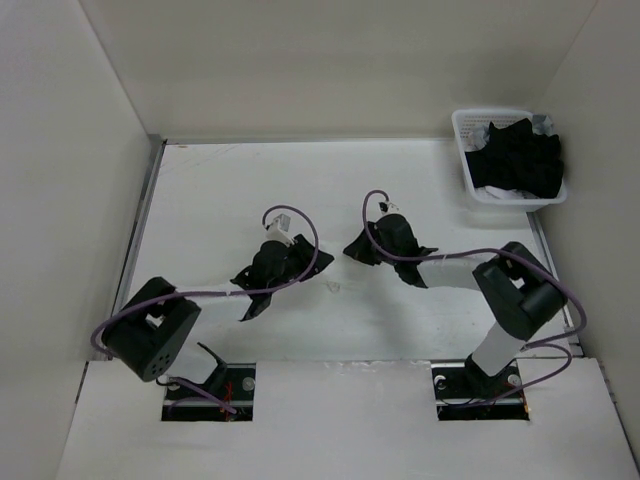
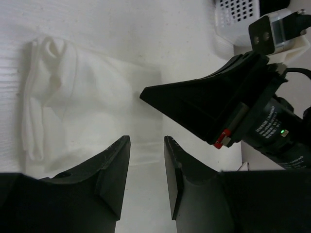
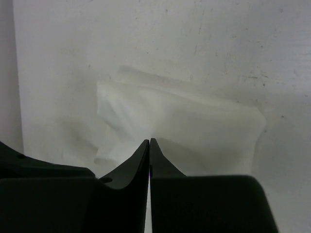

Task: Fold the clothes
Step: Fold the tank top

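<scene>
Jaws: left gripper apart, right gripper closed (camisole barely discernible overhead).

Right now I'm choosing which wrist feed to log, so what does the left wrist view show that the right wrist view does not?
Only the left wrist: a corner of the basket, the right gripper seen from outside, and the left gripper with its jaws apart. Only the right wrist: the right gripper's jaws pressed shut, seen from behind. Both: the white top lying on the table.
</scene>
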Motion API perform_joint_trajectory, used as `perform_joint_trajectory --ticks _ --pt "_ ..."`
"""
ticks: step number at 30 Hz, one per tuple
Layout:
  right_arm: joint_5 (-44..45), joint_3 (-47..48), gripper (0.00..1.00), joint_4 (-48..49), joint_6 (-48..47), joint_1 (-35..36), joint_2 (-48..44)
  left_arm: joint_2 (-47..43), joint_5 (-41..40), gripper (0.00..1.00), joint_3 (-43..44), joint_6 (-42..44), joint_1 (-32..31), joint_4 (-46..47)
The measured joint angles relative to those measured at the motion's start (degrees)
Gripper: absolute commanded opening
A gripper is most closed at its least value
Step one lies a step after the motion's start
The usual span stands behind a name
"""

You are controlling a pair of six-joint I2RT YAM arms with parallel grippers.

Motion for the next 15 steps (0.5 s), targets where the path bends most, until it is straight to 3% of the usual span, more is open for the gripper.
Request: perform_joint_trajectory --ticks 15 --pt "-8.11 1.05 0.05 15.3 10.62 -6.19 13.94 6.34 -0.24 0.32 -8.55 -2.14 3.34 6.54"
